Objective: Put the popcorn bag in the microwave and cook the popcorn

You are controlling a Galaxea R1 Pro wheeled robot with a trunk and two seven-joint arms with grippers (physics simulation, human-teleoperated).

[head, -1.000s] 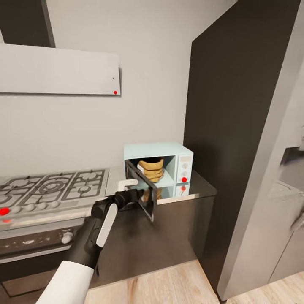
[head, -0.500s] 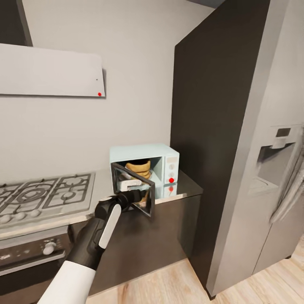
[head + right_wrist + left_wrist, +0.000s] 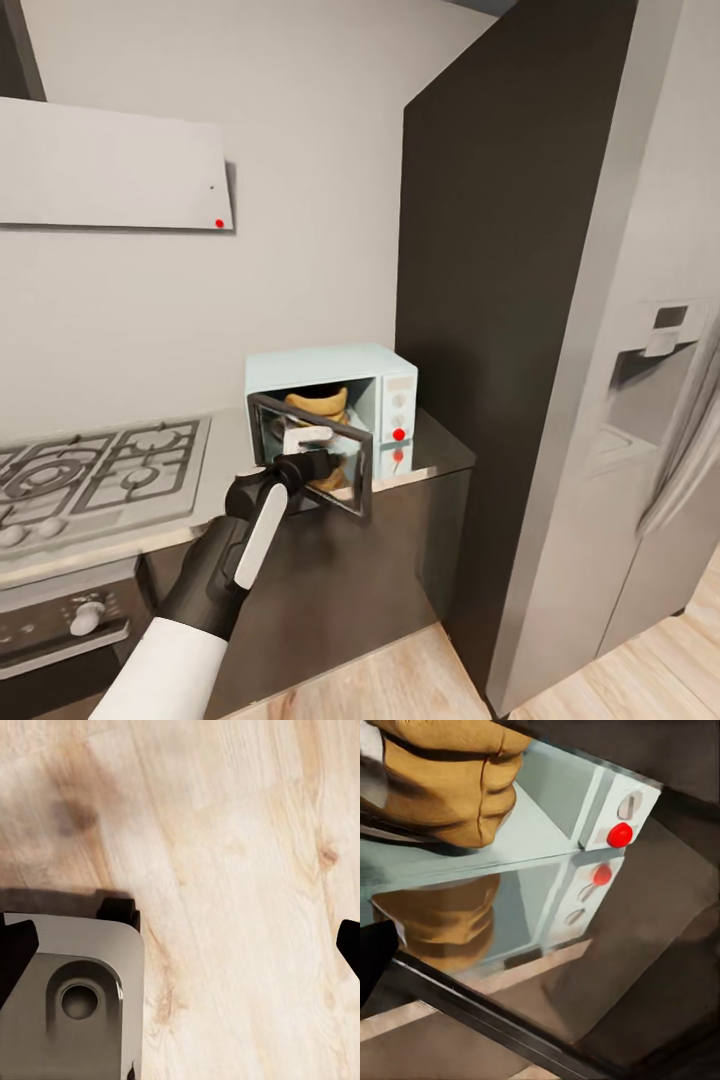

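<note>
Compared with one second ago, the whole head view has shifted, so the camera has moved: the hob [image 3: 95, 470] now lies further toward the left edge and the tall grey fridge [image 3: 640, 420] has come into the right part of the frame. The microwave [image 3: 345, 365] stands at the middle of the frame on the grey worktop [image 3: 440, 455], and its dark glass door [image 3: 312, 455] is swung nearer to closed than before, though still ajar. The popcorn bag [image 3: 318, 408] sits inside the microwave, partly hidden behind the door; in the left wrist view the bag [image 3: 450, 780] rests on the pale cavity floor and is mirrored in the glass.

The left jaws [image 3: 305, 440] are at the outer face of the door, near its middle; I cannot tell if they are released or clenched. The right jaws [image 3: 180, 945] hang released over the wooden floor [image 3: 225, 832], their dark tips far apart, beside the grey robot base [image 3: 71, 997].

A dark tall panel [image 3: 480, 300] stands just right of the microwave. A white hood [image 3: 110, 165] hangs at the upper left.
</note>
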